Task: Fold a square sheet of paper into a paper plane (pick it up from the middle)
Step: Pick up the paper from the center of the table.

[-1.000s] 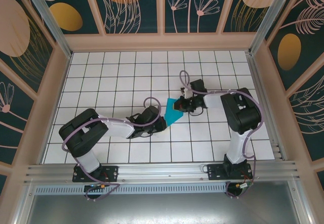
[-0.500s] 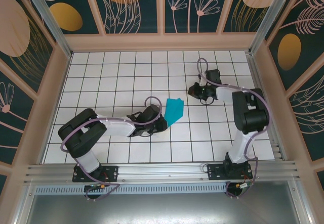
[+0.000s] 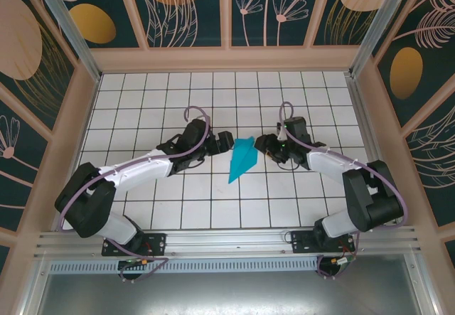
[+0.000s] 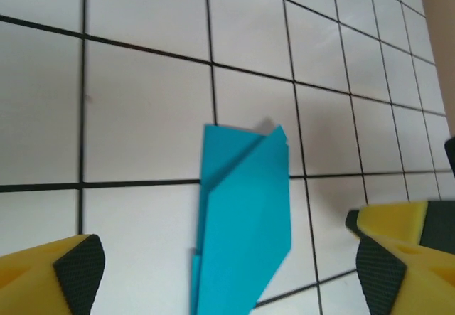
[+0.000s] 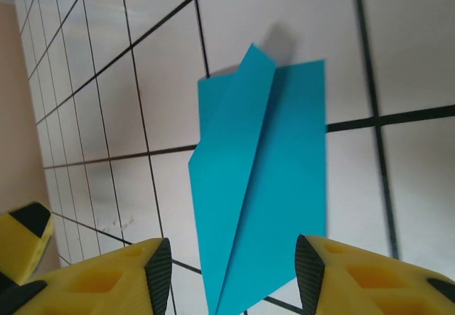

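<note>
The left gripper [image 3: 225,142] hovers just beside the paper plane [image 3: 242,160], with its jaws wide apart and holding nothing. The plane lies on the table [image 3: 142,102] between both arms, probably so that each can reach it. The right gripper [image 3: 261,144] is also open and empty.

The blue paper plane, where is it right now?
In the top view the paper plane lies on the tiled table near its middle, between the left hand and the right hand.
</note>
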`<action>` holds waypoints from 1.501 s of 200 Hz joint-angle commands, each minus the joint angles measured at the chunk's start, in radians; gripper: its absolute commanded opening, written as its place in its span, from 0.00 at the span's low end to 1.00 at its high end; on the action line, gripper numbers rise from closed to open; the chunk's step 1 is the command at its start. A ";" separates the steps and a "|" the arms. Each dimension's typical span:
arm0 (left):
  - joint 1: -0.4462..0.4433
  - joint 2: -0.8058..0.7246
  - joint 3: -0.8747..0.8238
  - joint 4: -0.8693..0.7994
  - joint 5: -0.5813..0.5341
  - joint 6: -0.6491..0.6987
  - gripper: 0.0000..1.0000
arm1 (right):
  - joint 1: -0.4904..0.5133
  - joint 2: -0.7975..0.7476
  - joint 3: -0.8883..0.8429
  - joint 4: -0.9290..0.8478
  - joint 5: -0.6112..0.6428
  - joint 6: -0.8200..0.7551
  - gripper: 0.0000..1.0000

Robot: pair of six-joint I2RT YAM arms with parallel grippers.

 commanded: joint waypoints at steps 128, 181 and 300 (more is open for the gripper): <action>0.112 -0.075 -0.080 -0.042 -0.012 0.011 0.99 | 0.154 0.274 0.104 0.178 -0.020 0.137 0.37; 0.156 -0.118 -0.138 0.012 0.110 -0.029 0.98 | 0.154 0.283 0.075 0.288 -0.056 0.173 0.12; 0.187 -0.337 -0.244 0.363 0.535 -0.282 0.99 | 0.045 0.091 0.078 0.654 -0.364 0.371 0.00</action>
